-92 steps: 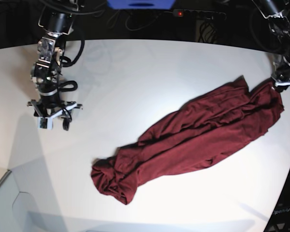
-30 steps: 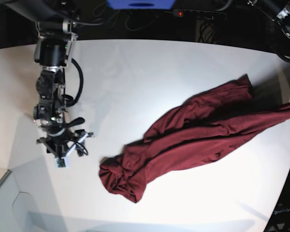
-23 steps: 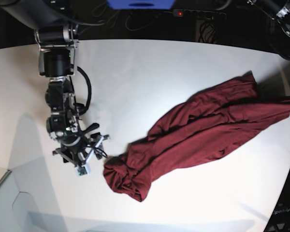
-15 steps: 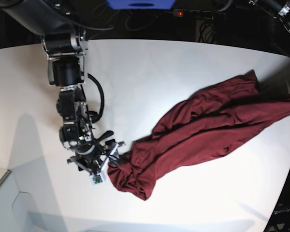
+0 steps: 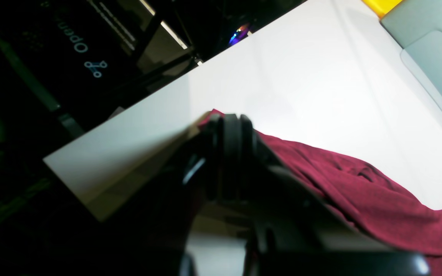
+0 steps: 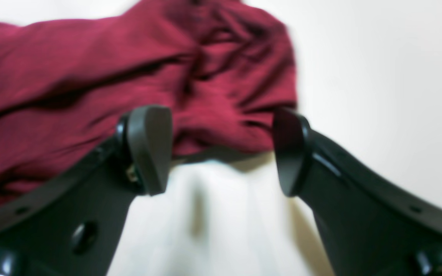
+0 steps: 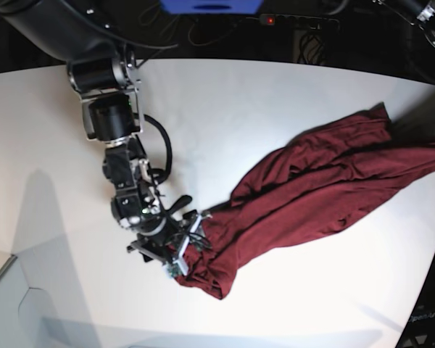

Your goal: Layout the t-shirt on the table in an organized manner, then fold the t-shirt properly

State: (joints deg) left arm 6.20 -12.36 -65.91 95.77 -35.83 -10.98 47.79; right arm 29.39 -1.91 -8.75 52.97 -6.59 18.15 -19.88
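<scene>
The dark maroon t-shirt (image 7: 312, 188) lies bunched in a long diagonal band across the white table (image 7: 275, 109). Its far right end runs off the base view's right edge, where my left gripper is out of frame. In the left wrist view my left gripper (image 5: 230, 122) is shut, with the t-shirt (image 5: 359, 184) pinched at its tips and trailing behind it. My right gripper (image 7: 187, 248) is open at the crumpled lower-left end. In the right wrist view the right gripper (image 6: 217, 153) straddles that crumpled end of the t-shirt (image 6: 90, 76), with the cloth just beyond the pads.
A grey panel (image 7: 14, 312) sits at the table's lower-left corner. Cables and a power strip with a red light (image 7: 270, 19) lie behind the far edge. The table's curved edge runs close to the shirt on the right. A yellow object (image 5: 382, 4) shows past the grey panel (image 5: 436, 50).
My right arm swept across the table from the left to the shirt's crumpled end, opening its jaws wider. The shirt shifted right and slightly up the table.
</scene>
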